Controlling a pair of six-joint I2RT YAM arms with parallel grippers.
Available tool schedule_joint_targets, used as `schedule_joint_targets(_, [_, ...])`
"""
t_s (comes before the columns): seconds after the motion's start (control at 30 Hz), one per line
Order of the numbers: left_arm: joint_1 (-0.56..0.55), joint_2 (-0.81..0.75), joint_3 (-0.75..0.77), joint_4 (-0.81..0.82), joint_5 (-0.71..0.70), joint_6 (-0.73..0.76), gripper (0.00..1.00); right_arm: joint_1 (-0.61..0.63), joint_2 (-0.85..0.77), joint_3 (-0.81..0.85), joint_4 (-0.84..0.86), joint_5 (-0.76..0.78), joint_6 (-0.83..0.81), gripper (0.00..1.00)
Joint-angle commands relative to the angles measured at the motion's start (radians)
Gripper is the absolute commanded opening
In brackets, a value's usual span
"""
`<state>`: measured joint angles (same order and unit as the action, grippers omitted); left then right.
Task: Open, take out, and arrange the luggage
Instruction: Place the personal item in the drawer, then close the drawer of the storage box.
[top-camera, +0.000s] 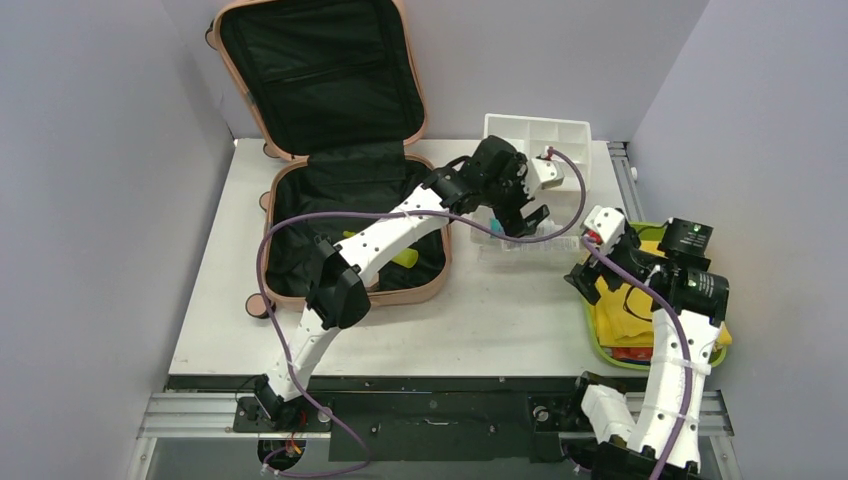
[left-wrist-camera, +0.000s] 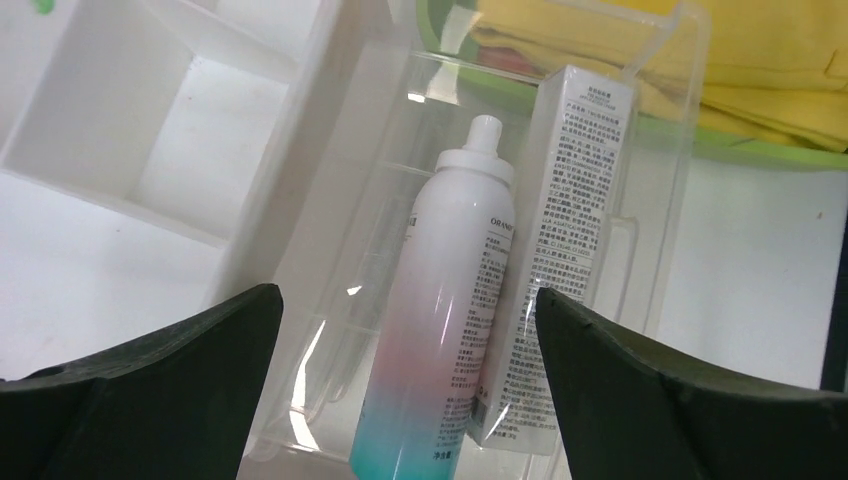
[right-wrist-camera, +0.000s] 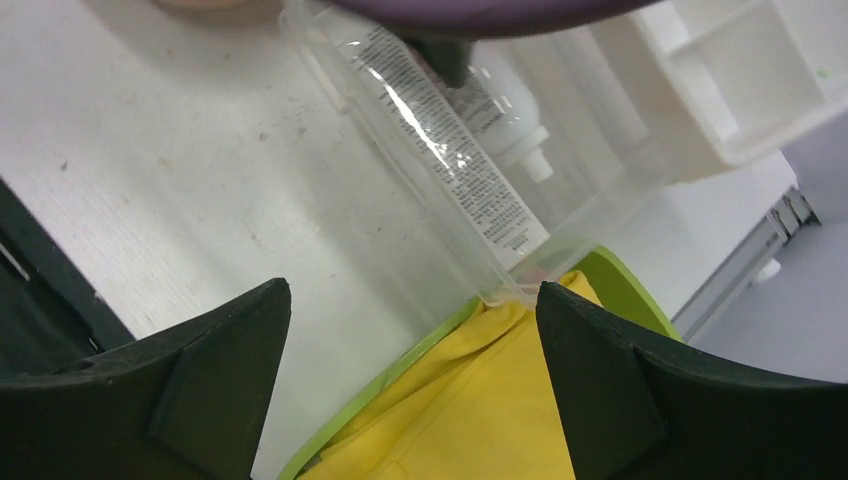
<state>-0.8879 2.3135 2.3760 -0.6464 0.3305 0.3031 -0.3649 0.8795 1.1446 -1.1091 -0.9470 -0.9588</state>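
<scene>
- The luggage (top-camera: 335, 150) sits at the back left of the desk (top-camera: 480, 320). It is open, with the lid upright against the back wall and the base flat on the desk. Black lining shows in both halves.
- A lime-green item (top-camera: 405, 258) lies in the base, partly hidden by the left arm, which reaches across the base.
- The left claw (top-camera: 520, 222) hangs just right of the luggage, above a clear box (top-camera: 525, 248). In the wrist view we see the left claw (left-wrist-camera: 405, 295) with its jaws wide apart, gripping nothing.
- In the clear box, side by side, are a spray bottle (left-wrist-camera: 450, 300), white fading to pink and teal, and a white carton (left-wrist-camera: 575, 230).
- A white organizer (top-camera: 540, 135) stands just behind the clear box.
- A green tray (top-camera: 596, 345) at the desk's right edge holds a yellow cloth (top-camera: 630, 300). One corner of the clear box reaches the tray's rim.
- The right claw (top-camera: 583, 275) is over the tray's left rim. We see its jaws wide apart, holding nothing.
</scene>
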Motion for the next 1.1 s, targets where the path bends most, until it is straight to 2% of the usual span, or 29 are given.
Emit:
schedule_joint_targets(0.0, [0.028,-0.107,0.074,0.059,-0.009,-0.096,0.96,0.076,0.014,-0.026,-0.119,0.017,-0.29,0.88])
schedule_joint_targets(0.07, [0.041,-0.119,0.084,0.056,0.007,-0.128,0.96,0.097,-0.004,-0.081,-0.062,0.026,-0.291,0.88])
schedule_joint_targets(0.2, [0.072,-0.163,0.094,0.048,0.075,-0.199,0.96,0.164,-0.047,-0.184,0.23,0.123,-0.152,0.88])
schedule_joint_targets(0.37, [0.129,-0.225,0.089,0.047,0.217,-0.362,0.96,0.326,-0.054,-0.233,0.427,0.295,-0.032,0.89])
schedule_joint_targets(0.47, [0.199,-0.303,0.043,0.079,0.31,-0.461,0.96,0.43,-0.064,-0.272,0.557,0.407,0.003,0.89])
schedule_joint_targets(0.53, [0.254,-0.374,-0.067,0.119,0.364,-0.509,0.96,0.485,-0.085,-0.313,0.646,0.476,0.028,0.89])
schedule_joint_targets(0.63, [0.35,-0.469,-0.202,0.176,0.436,-0.546,0.96,0.537,-0.098,-0.344,0.672,0.521,-0.016,0.9])
schedule_joint_targets(0.83, [0.666,-0.644,-0.55,0.307,0.592,-0.61,0.96,0.643,-0.132,-0.422,0.697,0.621,-0.094,0.9])
schedule_joint_targets(1.07, [0.933,-0.768,-0.926,0.432,0.687,-0.607,0.96,0.74,-0.149,-0.558,0.914,0.805,-0.104,0.91])
